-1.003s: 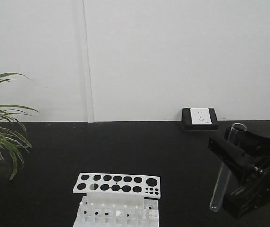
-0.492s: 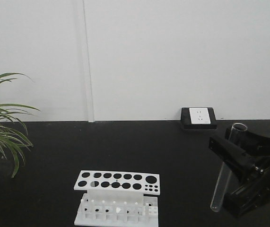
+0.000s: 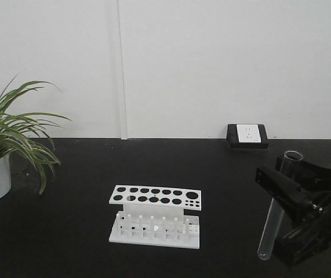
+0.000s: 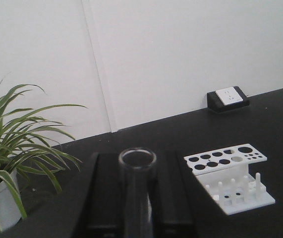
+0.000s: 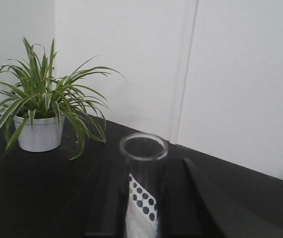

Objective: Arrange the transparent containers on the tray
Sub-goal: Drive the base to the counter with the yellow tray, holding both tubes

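I hold two clear glass test tubes. In the front view one test tube (image 3: 275, 205) hangs nearly upright at the right, rim up, with my right gripper (image 3: 279, 211) shut on it above the black table. The right wrist view shows that test tube (image 5: 142, 198) clamped between the black fingers (image 5: 107, 198) of the right gripper (image 5: 143, 171). In the left wrist view another test tube (image 4: 137, 208) stands between the fingers of my left gripper (image 4: 137, 171), which is shut on it. The yellow tray is out of view.
A white test tube rack (image 3: 155, 216) with no tubes in it stands mid-table and shows at the right in the left wrist view (image 4: 228, 178). A potted plant (image 3: 3, 145) sits far left. A wall socket box (image 3: 247, 135) rests at the table's back edge.
The front view has shifted: rack, plant and socket now sit further right and higher, with the whole rack and the plant pot showing. The right gripper still holds its tube the same way.
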### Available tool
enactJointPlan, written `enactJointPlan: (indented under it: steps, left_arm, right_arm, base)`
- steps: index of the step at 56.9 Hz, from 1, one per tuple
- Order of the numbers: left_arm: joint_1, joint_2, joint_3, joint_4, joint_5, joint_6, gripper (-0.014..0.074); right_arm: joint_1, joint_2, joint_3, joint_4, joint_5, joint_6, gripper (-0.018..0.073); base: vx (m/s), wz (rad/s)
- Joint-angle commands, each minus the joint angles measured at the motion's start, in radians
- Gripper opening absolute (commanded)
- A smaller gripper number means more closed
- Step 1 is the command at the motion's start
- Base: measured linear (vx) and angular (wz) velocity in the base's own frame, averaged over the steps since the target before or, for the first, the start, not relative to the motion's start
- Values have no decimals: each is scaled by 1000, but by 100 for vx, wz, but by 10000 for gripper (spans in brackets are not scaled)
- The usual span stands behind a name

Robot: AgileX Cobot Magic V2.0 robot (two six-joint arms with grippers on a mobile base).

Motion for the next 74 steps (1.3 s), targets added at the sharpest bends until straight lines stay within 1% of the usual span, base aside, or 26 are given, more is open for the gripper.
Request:
enactJointPlan:
  steps: [1, 31, 74]
  left_arm:
    - [-5, 4, -29, -11, -69, -10, -6]
    - [-5, 4, -29, -11, -69, -10, -6]
    - [-5, 4, -29, -11, -69, -10, -6]
  right_arm:
    - [-3, -14, -30, 9, -58, 0, -13]
    - [-3, -14, -30, 9, -58, 0, -13]
    - [-3, -14, -30, 9, -58, 0, -13]
  base:
    - [-23, 8]
    - [-27, 13]
    - [-33, 20]
